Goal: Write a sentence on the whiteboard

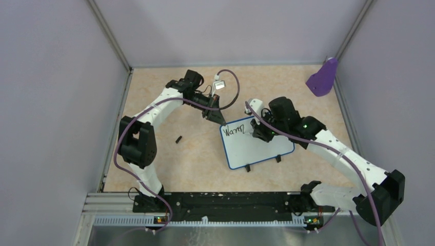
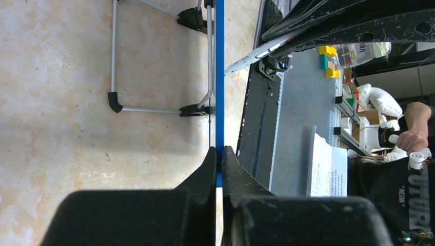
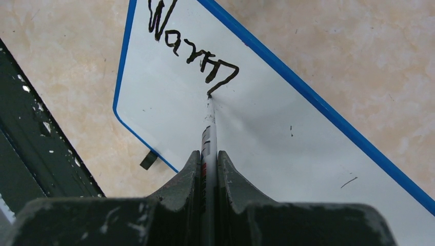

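Note:
The whiteboard (image 1: 256, 148), white with a thin blue rim, stands tilted on the tan table, its two black feet at its near edge. My left gripper (image 1: 219, 119) is shut on the board's far-left corner; in the left wrist view its jaws (image 2: 219, 149) pinch the blue rim (image 2: 219, 77) edge-on. My right gripper (image 1: 260, 131) is shut on a thin marker (image 3: 208, 128), tip touching the whiteboard (image 3: 267, 138). The sentence (image 3: 190, 51) reads "Warm" in black, and the tip rests at the end of the last letter's stroke. The same word (image 1: 237, 127) shows in the top view.
A purple scoop-shaped object (image 1: 323, 78) stands in the far right corner. A small black cap (image 1: 178, 139) lies on the table left of the board. Grey walls close three sides. The black base rail (image 1: 220, 200) runs along the near edge.

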Motion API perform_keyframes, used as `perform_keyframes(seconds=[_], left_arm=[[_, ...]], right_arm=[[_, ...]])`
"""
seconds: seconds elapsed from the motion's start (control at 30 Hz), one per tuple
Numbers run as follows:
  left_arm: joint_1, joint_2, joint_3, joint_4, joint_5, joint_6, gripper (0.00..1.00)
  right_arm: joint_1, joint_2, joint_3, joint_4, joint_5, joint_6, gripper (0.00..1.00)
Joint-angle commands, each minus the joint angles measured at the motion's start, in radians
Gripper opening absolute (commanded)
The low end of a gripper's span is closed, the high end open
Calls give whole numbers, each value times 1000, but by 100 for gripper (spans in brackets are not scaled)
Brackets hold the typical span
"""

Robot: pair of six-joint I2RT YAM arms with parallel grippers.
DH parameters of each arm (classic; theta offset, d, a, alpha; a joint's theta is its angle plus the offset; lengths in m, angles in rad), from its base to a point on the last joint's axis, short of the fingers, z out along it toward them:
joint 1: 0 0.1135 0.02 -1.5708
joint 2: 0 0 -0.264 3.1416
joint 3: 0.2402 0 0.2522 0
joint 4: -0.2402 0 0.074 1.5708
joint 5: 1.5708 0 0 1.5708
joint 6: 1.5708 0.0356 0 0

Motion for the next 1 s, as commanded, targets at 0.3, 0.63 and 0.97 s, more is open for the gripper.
perform_keyframes(seconds=[0.3,0.63,0.97], left_arm=[[-30,22,14,-14,7,18,0],[-29,27,16,-15,7,20,0],[-29,32,22,-17,4,19,0]], right_arm=[[-18,-50,49,68,90,40,0],[-18,-16,52,74,60,33,0],[-42,-42,39,55,175,40,0]])
